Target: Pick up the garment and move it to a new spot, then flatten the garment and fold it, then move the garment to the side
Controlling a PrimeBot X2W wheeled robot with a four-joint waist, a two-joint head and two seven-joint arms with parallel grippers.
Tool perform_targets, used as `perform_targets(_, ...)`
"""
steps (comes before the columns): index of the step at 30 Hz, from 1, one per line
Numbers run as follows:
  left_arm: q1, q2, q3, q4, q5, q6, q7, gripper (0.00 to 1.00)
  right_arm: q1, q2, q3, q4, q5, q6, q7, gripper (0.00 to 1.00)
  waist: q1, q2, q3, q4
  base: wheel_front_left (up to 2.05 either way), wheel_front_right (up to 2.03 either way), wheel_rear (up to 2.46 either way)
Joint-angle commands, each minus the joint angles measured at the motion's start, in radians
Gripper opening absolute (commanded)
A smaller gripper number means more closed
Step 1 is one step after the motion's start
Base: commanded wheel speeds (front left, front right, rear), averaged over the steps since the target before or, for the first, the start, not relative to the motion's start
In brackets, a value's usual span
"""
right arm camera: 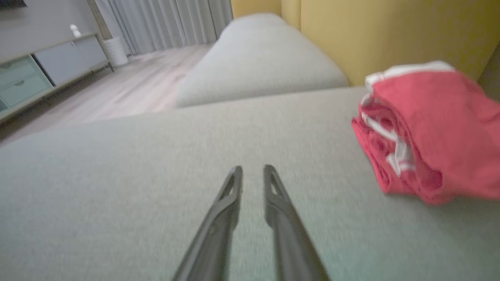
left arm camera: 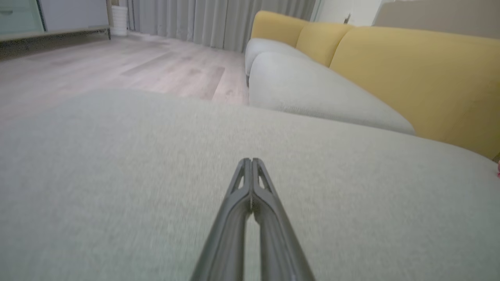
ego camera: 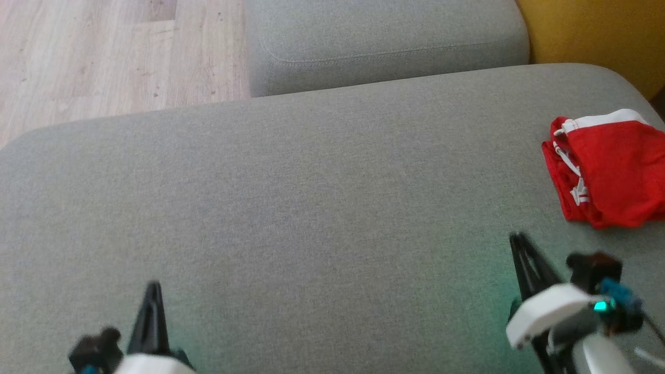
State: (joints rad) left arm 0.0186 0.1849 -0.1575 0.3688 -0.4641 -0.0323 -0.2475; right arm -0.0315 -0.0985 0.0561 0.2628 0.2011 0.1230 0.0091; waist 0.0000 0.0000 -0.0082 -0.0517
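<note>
While near right cushion (ego camera: 311, 208) edge, garment (ego camera: 618, 171); open room leftward.

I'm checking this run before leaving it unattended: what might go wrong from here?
The red garment lies folded near a rounded corner of the cushion; a nudge might push it off. Its white cords hang loose, so the right tool, close by, might snag them.

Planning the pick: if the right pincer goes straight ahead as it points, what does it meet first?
Probably the grey cushion, not the garment. That lies to the right of the line of the right pincer. Depth is unclear.
</note>
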Motion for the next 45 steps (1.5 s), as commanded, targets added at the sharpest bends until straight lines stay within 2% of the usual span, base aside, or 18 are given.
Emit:
perform_targets(1,0.002,-0.003,0.001,0.005,-0.006,-0.001,0.003,0.00,0.003,0.000,-0.002,0.007,0.008,0.000,0.001,0.00,0.0000,0.0000,0.000,0.000,0.00,0.00,0.00)
perform_targets(45,-0.042,-0.049,0.095,-0.039,-0.400,-0.034,0.126,0.00,-0.024,0.017,-0.060,-0.002,0.492,0.003,0.037,0.00,0.0000,0.0000,0.004,0.018,0.00,0.00,0.00)
